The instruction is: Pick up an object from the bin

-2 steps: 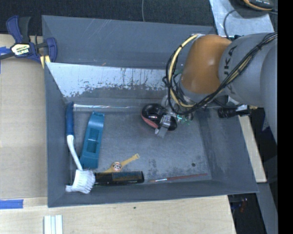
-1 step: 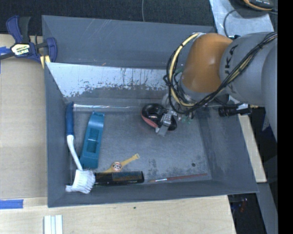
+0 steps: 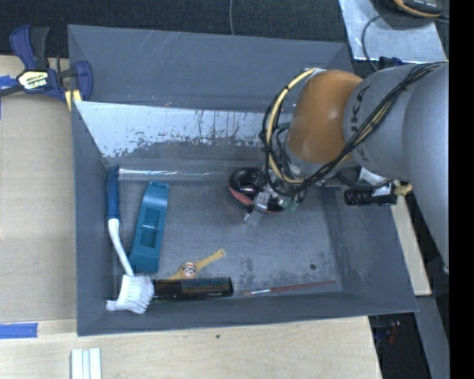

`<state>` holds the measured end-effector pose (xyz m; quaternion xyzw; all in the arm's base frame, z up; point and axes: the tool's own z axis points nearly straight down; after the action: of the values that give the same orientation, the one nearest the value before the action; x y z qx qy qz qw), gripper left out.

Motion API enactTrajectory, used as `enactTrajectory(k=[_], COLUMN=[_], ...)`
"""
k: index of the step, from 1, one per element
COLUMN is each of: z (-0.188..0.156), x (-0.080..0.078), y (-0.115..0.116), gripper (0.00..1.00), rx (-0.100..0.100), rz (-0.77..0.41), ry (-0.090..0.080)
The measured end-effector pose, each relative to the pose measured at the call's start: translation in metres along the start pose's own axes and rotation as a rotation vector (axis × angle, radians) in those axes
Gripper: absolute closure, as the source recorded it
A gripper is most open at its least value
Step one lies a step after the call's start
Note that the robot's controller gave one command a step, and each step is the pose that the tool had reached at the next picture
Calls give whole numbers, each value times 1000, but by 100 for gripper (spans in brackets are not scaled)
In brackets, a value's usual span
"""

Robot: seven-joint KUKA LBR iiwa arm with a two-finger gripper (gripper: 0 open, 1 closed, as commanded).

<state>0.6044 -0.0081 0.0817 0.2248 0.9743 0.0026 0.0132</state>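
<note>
Black with red edge, a small round thing (image 3: 240, 186) lies just beside the end effector (image 3: 261, 204), whose width I cannot tell; it should centre above before closing.

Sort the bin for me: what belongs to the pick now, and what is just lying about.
Job in hand: gripper; black-and-red round thing right by it, back middle; grey bin.
Lying about: blue dispenser; blue-handled white brush; black comb; small yellow piece; reddish stick along the front.
</note>
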Motion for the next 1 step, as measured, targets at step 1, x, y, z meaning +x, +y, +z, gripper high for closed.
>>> enactTrajectory(k=[1], z=[16], x=[-1], y=[2], gripper=[0], rx=[1], rz=[2], ry=[1])
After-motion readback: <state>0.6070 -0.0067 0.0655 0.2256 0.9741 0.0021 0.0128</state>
